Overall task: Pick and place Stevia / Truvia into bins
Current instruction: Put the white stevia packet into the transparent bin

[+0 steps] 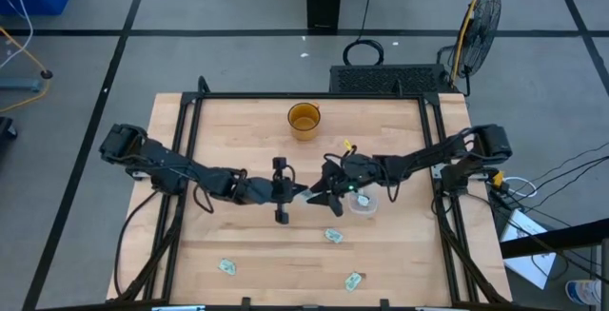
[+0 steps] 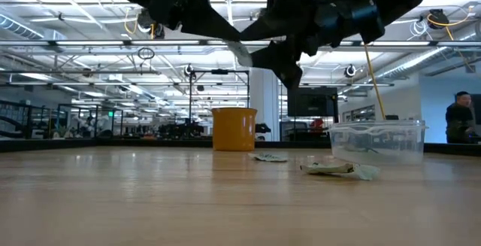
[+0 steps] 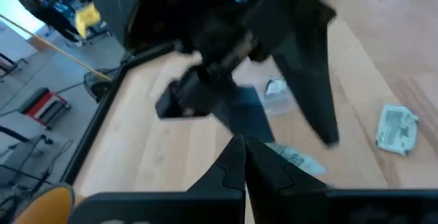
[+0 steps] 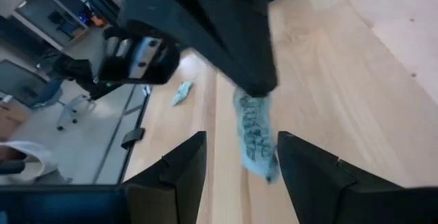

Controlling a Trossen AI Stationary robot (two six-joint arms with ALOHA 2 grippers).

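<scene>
Two tools meet mid-bench: the left tool (image 1: 303, 194), fingers clamped together on a Stevia sachet (image 4: 254, 129), holds it up between the spread fingers of the right tool (image 1: 324, 194). The clear bin (image 1: 363, 203) stands just beside them.

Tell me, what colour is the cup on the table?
The cup is amber-orange, see-through from above. It shows best in the low view.
</scene>
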